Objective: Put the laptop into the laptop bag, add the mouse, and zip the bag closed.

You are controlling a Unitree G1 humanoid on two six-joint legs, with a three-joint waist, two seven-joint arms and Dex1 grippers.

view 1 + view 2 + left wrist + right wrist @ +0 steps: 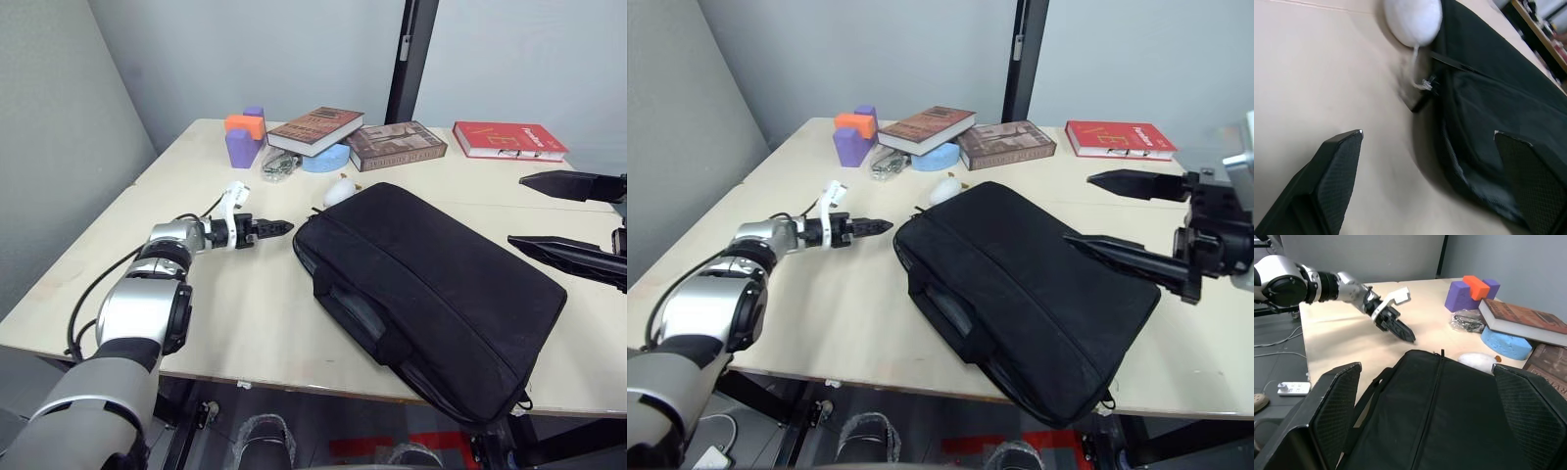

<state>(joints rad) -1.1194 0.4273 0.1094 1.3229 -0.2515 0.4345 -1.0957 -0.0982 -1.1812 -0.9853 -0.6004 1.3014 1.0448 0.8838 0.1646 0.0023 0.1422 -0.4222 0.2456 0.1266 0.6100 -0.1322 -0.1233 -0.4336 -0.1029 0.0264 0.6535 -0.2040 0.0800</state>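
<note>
my pale wooden table (245,313) carries a large flat black fabric laptop bag (431,294). behind it lie a white oval object (339,191), books (396,144) and purple blocks (242,145).

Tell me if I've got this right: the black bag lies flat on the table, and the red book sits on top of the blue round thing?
Not quite. The black bag does lie flat on the table, but the red book lies alone at the table's far edge. A brown-covered book rests on the blue round thing. The left eye view shows it.
</note>
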